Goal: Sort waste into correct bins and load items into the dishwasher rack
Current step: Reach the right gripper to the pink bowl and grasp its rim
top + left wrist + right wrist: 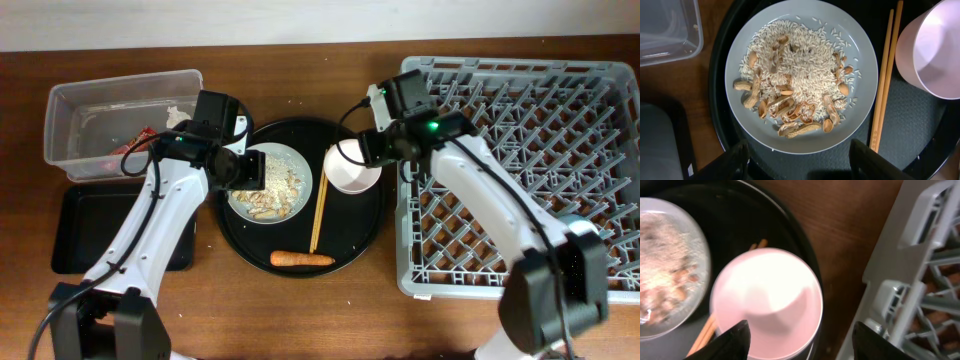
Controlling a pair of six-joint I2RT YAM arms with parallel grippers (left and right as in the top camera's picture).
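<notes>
Overhead is giving me the progress picture. The red snack wrapper [135,148] is already lying in the clear tub [60,120], with what looks like the white scrap [180,116] by its right wall. I'm reading that as waste sorting partly done.

Everything else but the blue cup is pending:
- The food scraps [268,185] are sitting on the plate [303,175].
- The carrot [302,259] and chopsticks [318,215] are lying on the round black tray [350,230].
- The bowl [352,170] is standing at that tray's right edge.
- The flat black tray [80,235] is showing nothing loaded; the dishwasher rack already has the blue cup.
- I'm seeing the blue cup only partly, behind the right arm.

Left wrist is showing what overhead is hiding. The left pincer [797,150] is hanging open over the plate's near rim, with no contact as far as I can tell. The scraps are reading as rice plus peanut shells.

Right wrist is showing the right pincer [800,332] open too, one finger over the bowl's inside, the other outside, rim between them. I can't tell whether it's touching; the view is blurry.

Overhead alone is showing the carrot and the wrapper.
</notes>
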